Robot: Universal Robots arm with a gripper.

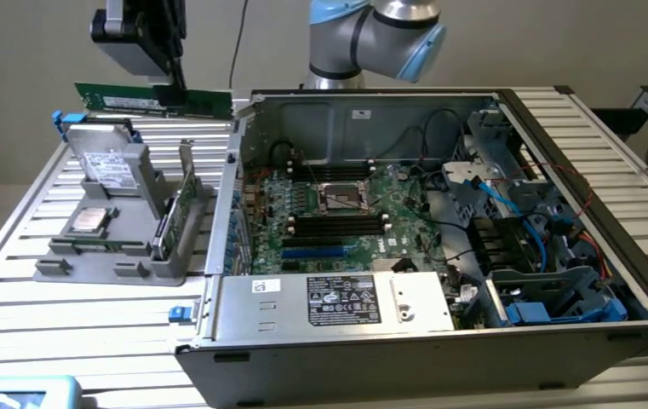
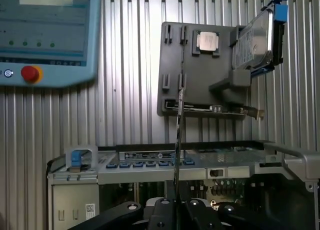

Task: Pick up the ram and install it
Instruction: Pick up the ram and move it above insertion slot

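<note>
Item: the ram (image 1: 119, 100). Your gripper (image 1: 173, 94) is holding it aloft, fingers clamped on its upper edge. It is hanging above the grey tray (image 1: 74, 264), beside the open computer case (image 1: 244, 358). In the wrist view it is showing edge-on (image 2: 178, 140), apparently pinched near mid-length.

Ribbed metal table (image 1: 28, 315), circuit-board ram (image 1: 119, 100)

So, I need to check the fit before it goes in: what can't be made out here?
The ram: exterior view, part covered by the gripper holding it; wrist view, edge-on, chips and notch hidden.
Black slots: exterior view, latches too small to read.
Robot arm: exterior view, cut off by the top edge.
</note>
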